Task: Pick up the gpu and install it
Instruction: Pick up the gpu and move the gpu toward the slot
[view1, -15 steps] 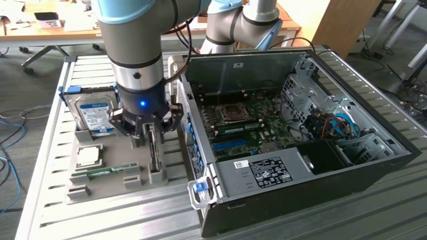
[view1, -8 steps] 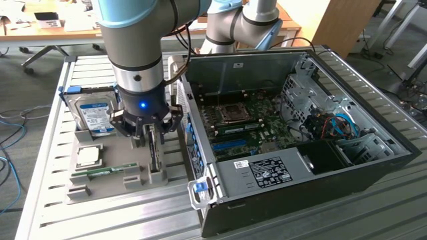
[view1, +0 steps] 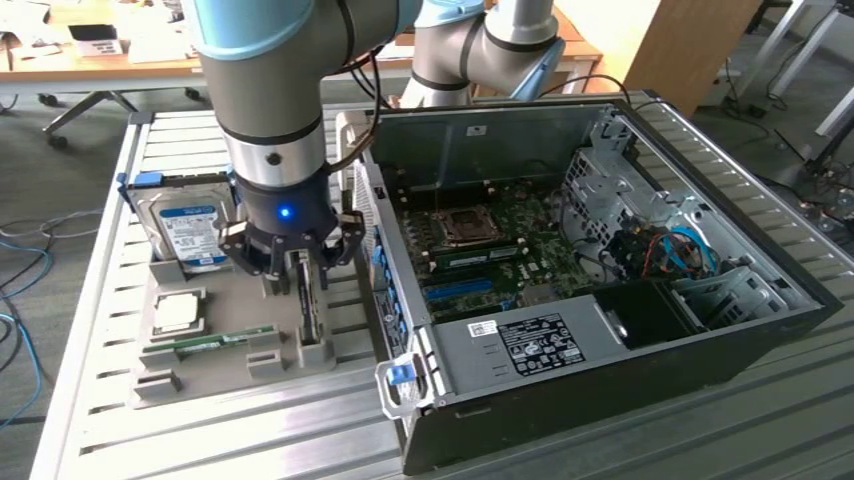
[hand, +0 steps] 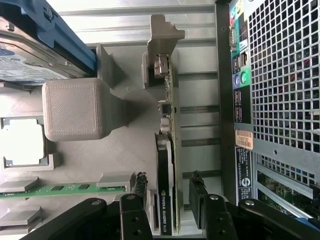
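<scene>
Pincer state: the pincer (hand: 169, 192) is apart, with its two black fingers (hand: 141, 189) spread on either side of the card and clamped on nothing.
Pincer position: it is lowered over the grey printed holder (view1: 200, 385), on the holder side nearest the computer case (view1: 641, 330).
gpu location: the gpu (hand: 166, 200) stands on its long edge in a slot of the holder, on the tabletop (view1: 227, 445), just outside the case's rear panel.
gpu relative to pincer: the card sits between the fingers, roughly centred. A narrow gap of daylight shows on each side, so there is no contact. The fingers straddle the black-cooler end.
gpu orientation: upright, with the thin edge facing the wrist camera. The silver bracket end points away from the pincer, and the green board edge is visible along the cooler.
Other parts in holder: a hard drive (view1: 187, 225) with a blue-white label stands at the far end. A processor (view1: 178, 310) lies flat in its pocket. A green RAM stick (view1: 214, 343) lies just beside the gpu slot, towards the exterior view's left.
Case: it lies open with the motherboard (view1: 487, 250) exposed.
</scene>
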